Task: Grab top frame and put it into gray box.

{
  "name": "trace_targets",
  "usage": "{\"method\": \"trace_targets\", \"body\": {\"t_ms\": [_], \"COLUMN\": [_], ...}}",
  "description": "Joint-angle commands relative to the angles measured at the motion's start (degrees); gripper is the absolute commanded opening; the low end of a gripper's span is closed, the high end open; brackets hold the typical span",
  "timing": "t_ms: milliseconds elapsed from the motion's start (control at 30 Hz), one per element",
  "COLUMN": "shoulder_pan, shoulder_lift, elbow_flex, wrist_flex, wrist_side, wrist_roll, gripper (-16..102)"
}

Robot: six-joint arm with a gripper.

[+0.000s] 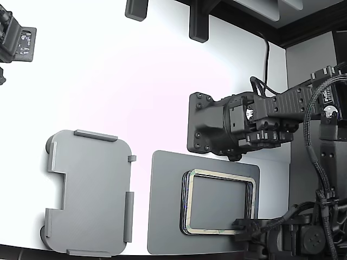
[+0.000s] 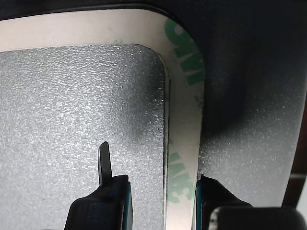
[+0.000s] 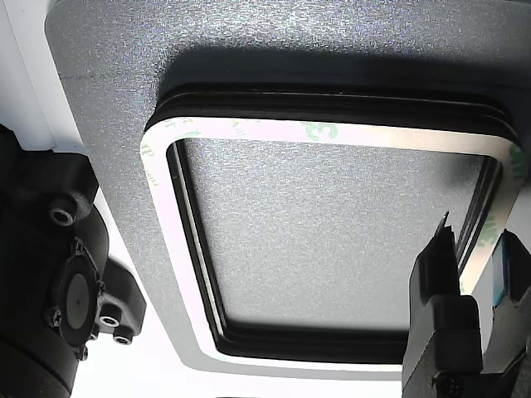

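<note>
My gripper (image 2: 160, 201) straddles the top frame (image 2: 184, 143); open white table (image 1: 119, 81) toward the gray box (image 1: 89, 192), nothing between.

You see the gray box (image 1: 89, 192) at the lower left of the exterior view. The pad (image 1: 162, 216) lies to its right, and the stack of frames (image 1: 187, 230) lies on it, with the top frame (image 1: 219, 174) uppermost.

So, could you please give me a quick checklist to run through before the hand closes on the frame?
1. Hand straddles the top frame rail, one finger inside, one outside: ok.
2. Hand open: ok.
3. Only the top frame between the fingers, not the ones below: cannot tell.
4. Stack sits on the dark pad: ok.
5. Gray box empty, on the exterior view's left: ok.
</note>
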Motion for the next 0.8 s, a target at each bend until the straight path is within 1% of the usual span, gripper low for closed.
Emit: {"method": "trace_targets", "body": {"t_ms": [0, 67, 133, 200, 267, 300, 533, 700, 767], "shoulder_pan": [-1.49, -1.49, -1.49, -1.41, -1.41, -1.41, -1.41, -1.41, -1.49], "shoulder_lift": [1.49, 1.49, 1.85, 2.64, 3.78, 4.31, 4.04, 3.6, 2.99], "elbow_flex": [-0.88, -0.88, -0.62, 0.35, 1.58, 2.02, -1.14, -6.06, -9.05], "wrist_flex": [-0.35, -0.79, -1.67, -3.43, -5.8, -6.77, -4.04, 1.05, 3.78], "wrist_side": [-0.18, -0.09, 0.09, 0.44, 0.79, 0.97, 1.23, 1.58, 2.46], "wrist_roll": [0.09, 0.18, 0.09, 0.18, 0.09, 0.0, -0.62, -0.26, 0.53], "gripper": [48, 43, 34, 18, -2, -10, -10, -10, -10]}}
